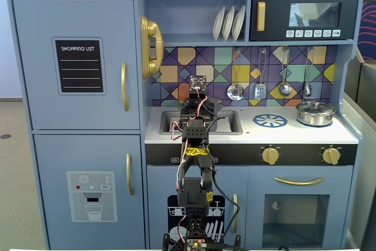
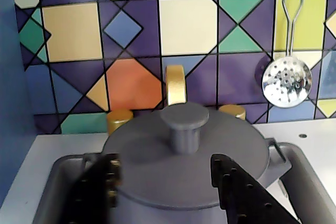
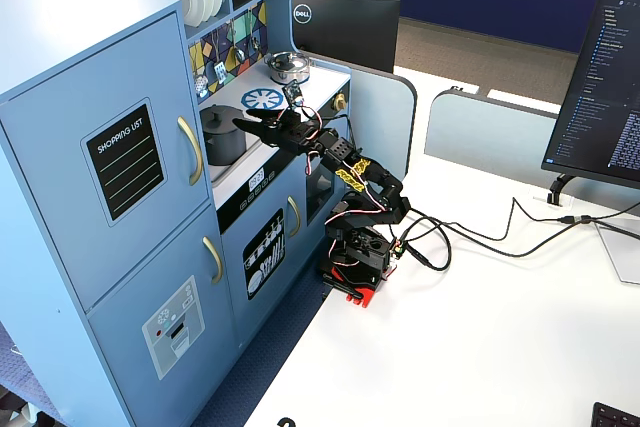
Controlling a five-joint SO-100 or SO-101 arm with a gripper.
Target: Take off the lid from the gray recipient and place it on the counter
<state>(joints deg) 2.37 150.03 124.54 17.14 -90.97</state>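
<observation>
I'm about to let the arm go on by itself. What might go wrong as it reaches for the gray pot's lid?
The gripper is open with its fingertips above the near part of the lid, just short of the knob; closing there might grip nothing. The pot sits in the sink, so it could catch on the basin wall. The gold faucet stands close behind.

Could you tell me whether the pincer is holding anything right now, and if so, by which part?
Nothing is held: the pincer is open, its fingers over the near part of the lid without touching its knob.
</observation>
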